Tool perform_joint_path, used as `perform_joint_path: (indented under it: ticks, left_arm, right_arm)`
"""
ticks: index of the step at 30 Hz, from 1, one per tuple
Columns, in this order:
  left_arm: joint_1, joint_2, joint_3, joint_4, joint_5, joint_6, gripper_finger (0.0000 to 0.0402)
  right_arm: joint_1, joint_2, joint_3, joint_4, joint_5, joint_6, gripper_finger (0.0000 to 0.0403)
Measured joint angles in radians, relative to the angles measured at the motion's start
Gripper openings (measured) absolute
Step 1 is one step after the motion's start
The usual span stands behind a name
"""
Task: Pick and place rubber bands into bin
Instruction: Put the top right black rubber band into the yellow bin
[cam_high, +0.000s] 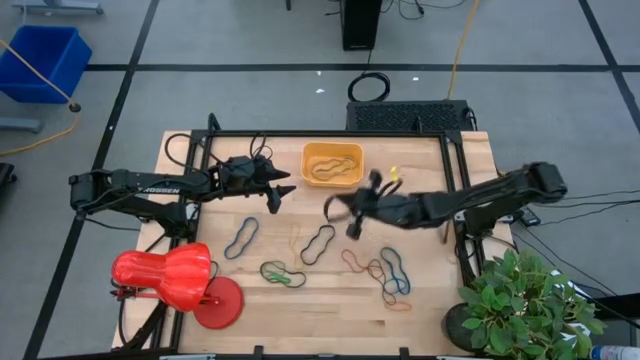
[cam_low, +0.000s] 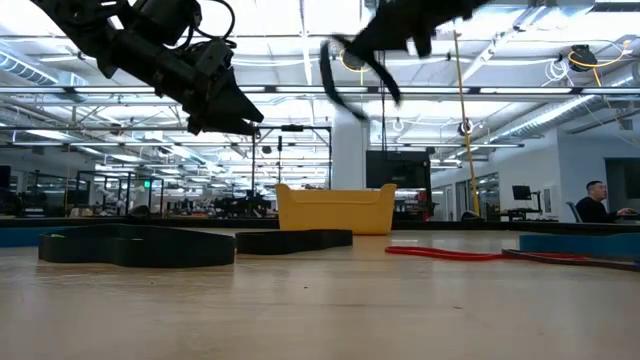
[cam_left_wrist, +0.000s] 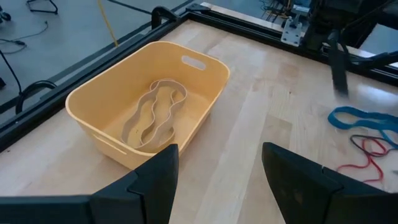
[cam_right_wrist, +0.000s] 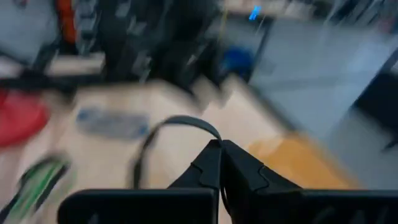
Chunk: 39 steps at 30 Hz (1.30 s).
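The orange-yellow bin (cam_high: 332, 164) stands at the table's far middle with a tan rubber band (cam_left_wrist: 155, 115) lying on its floor. My right gripper (cam_high: 358, 208) hovers high over the table just near-right of the bin, shut on a black rubber band (cam_high: 335, 205). My left gripper (cam_high: 280, 192) waits open above the table, left of the bin and pointing at it. Several more rubber bands lie flat on the wood: dark blue (cam_high: 241, 237), black (cam_high: 318, 243), green (cam_high: 282, 273), red and blue (cam_high: 390, 278). My right gripper pinches the black band between its two fingertips at one spot on the loop (cam_right_wrist: 210, 135). The fingers reach nearly level from the table's right side. The rest of the loop arches out and droops below the fingers (cam_low: 345, 75), lifted clear of the table.
A red lamp-like object (cam_high: 165, 275) stands at the near left corner and a potted plant (cam_high: 520, 300) at the near right. A black metal frame (cam_high: 330, 135) edges the table. A blue crate (cam_high: 45, 60) sits on the floor, far left.
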Motion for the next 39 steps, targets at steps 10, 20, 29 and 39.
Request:
perform_joint_path:
  ticks: [10, 20, 29, 39]
  left_arm:
    - [0.000, 0.000, 0.000, -0.001, 0.000, 0.005, 0.0239]
    - [0.003, 0.000, 0.000, -0.003, -0.001, 0.005, 0.0239]
    - [0.003, 0.000, 0.000, -0.005, -0.009, 0.005, 0.0239]
    - [0.003, 0.000, 0.000, -0.006, -0.009, 0.005, 0.0239]
  right_arm:
    - [-0.175, -0.088, 0.000, 0.329, -0.002, -0.339, 0.0001]
    - [-0.373, -0.057, 0.000, 0.301, -0.085, -0.333, 0.0000]
    - [-0.464, 0.098, 0.000, 0.266, -0.196, -0.276, 0.0000]
    - [-0.475, 0.318, 0.000, 0.258, -0.248, -0.277, 0.0000]
